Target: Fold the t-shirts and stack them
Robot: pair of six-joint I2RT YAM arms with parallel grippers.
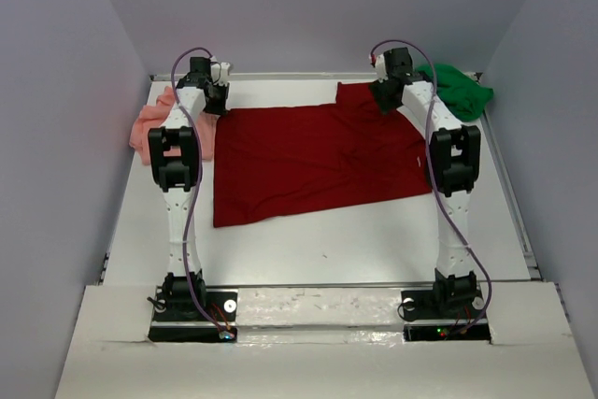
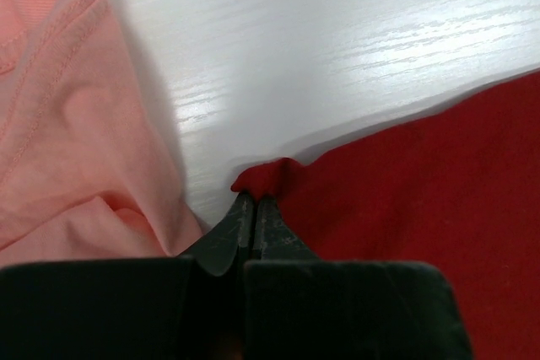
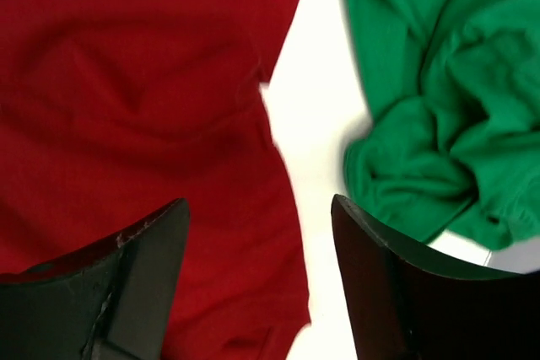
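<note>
Left of the red shirt (image 1: 318,156), the pink shirt (image 1: 159,123) lies bunched, awaiting its turn. Left jaws pinch the red shirt's far-left corner, likely anchoring it for a fold. Right jaws gape wide above its far-right edge, holding nothing, seemingly poised to match. Right of it, the green shirt (image 1: 458,89) lies crumpled on the table (image 1: 355,249).

We see the dark red shirt (image 1: 318,161) spread mostly flat in the middle, the salmon pink shirt (image 1: 149,119) bunched far left, and the green shirt (image 1: 460,91) crumpled far right.
</note>
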